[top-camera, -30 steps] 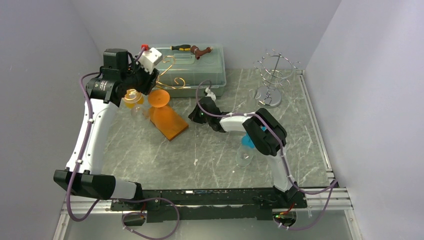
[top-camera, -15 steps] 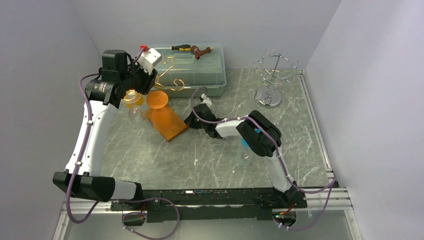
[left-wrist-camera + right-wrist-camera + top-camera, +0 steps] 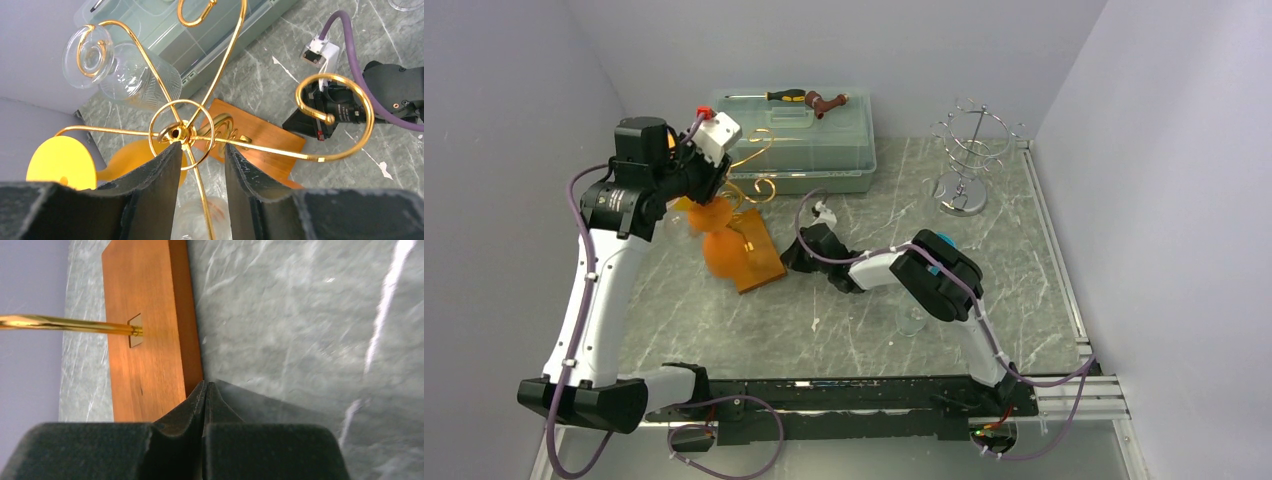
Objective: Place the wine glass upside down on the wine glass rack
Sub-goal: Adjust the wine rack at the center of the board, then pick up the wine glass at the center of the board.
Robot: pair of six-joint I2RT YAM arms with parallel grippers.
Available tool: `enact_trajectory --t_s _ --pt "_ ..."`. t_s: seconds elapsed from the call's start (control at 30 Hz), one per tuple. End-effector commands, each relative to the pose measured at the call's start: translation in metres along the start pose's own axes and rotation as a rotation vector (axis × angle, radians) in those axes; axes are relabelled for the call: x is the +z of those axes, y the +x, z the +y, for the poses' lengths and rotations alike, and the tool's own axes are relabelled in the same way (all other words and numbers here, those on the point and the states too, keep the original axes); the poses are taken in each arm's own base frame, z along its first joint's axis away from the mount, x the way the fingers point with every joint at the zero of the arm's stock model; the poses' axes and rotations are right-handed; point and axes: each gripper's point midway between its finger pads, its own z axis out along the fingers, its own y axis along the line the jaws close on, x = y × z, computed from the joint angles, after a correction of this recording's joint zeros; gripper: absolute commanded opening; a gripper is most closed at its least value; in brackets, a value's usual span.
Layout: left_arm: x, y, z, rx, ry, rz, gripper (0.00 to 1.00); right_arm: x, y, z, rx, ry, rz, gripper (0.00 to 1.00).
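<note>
A gold wine glass rack (image 3: 175,134) stands on a wooden base (image 3: 756,265) at the table's left. It carries an orange glass (image 3: 720,247) and an upside-down clear glass (image 3: 142,75). My left gripper (image 3: 202,147) stands over the rack's top hub with its jaws apart. One thin gold arm passes between them. My right gripper (image 3: 205,385) is shut and empty. Its tips touch the base's right edge (image 3: 192,330), low on the table (image 3: 790,258). A clear wine glass (image 3: 911,321) stands on the table under my right arm.
A clear lidded box (image 3: 809,135) with a screwdriver (image 3: 776,96) and a brown pipe fitting on top sits at the back. A silver wire rack (image 3: 967,150) stands at the back right. Walls close in on the left and right.
The rack and its base have shifted left and nearer. My left gripper moved with the rack's top. My shut right gripper moved left, staying against the base.
</note>
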Motion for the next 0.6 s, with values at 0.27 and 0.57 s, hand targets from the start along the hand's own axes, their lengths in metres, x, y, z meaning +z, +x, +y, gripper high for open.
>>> enact_trajectory --t_s 0.27,0.57 --pt "-0.019 0.003 -0.011 0.015 0.015 -0.003 0.42 -0.031 0.045 0.02 -0.024 -0.041 0.123 0.0" --pt "-0.026 -0.017 -0.008 -0.003 0.019 -0.05 0.48 -0.057 -0.026 0.036 -0.107 -0.042 0.024 0.11"
